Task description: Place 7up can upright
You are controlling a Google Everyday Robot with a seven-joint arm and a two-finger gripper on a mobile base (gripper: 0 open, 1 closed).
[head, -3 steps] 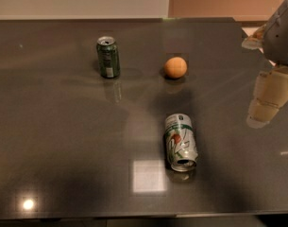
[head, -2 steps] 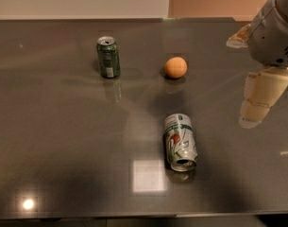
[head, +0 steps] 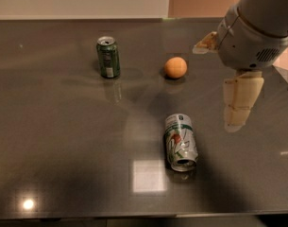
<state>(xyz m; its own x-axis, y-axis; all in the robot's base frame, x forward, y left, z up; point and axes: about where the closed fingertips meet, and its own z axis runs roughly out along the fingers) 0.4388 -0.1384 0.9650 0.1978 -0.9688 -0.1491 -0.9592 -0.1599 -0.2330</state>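
The 7up can (head: 180,142) lies on its side on the dark table (head: 58,141), silver-white and light green with a red spot, its open top facing the near edge. My gripper (head: 215,87) hangs above the table to the right of the can and a little farther back. Its two cream fingers (head: 241,100) stand well apart, with nothing between them. It is not touching the can.
A darker all-green can (head: 108,56) stands upright at the back left. An orange (head: 175,67) rests at the back middle, just left of my gripper's wrist. The table's right edge (head: 286,77) lies close behind the arm.
My gripper has moved left and lower into view, closer to the orange and the lying can. The cans and the orange have not moved.
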